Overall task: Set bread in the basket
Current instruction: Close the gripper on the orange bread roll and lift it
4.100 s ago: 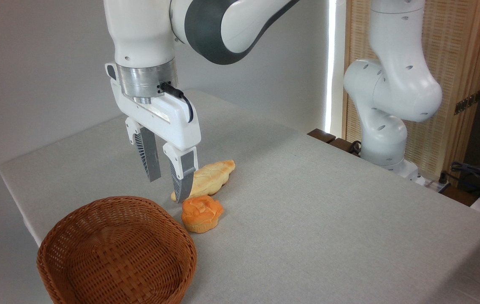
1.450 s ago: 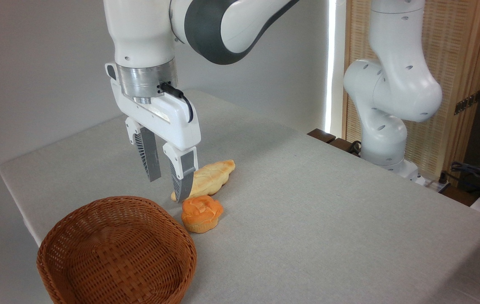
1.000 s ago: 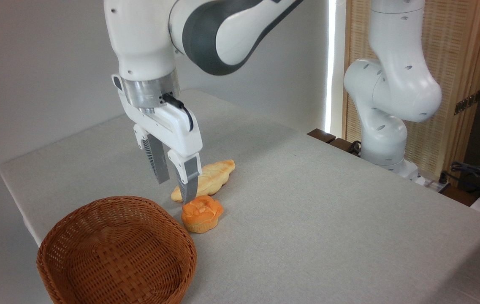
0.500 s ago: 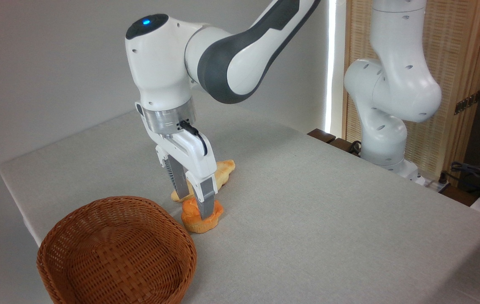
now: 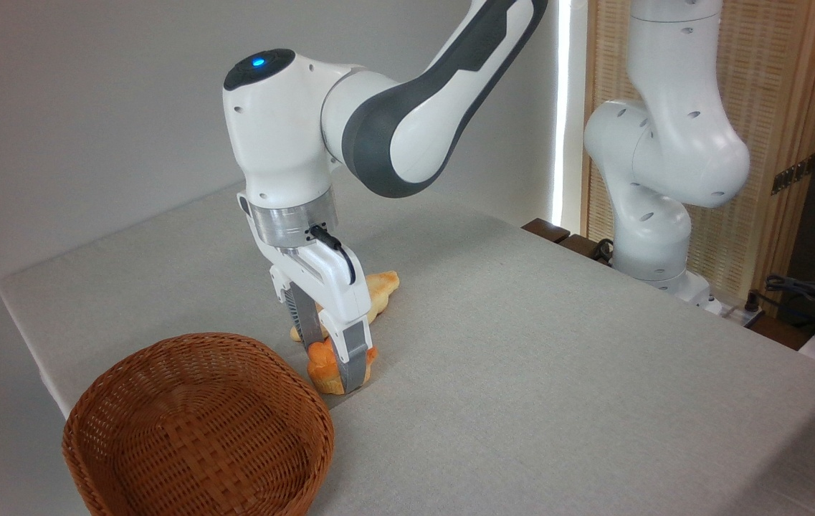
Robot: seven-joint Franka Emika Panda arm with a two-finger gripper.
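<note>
Straddling bread, gripper lowered (jaws apart), basket near

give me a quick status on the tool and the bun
Tool down, jaws either side of orange bun, grip unconfirmed. Bun on table, beside basket. Pale loaf close behind.

An orange bun and a pale golden loaf lie on the light grey surface beside a brown woven wicker basket, under a white-and-dark-grey arm with a grey-fingered end effector.
</note>
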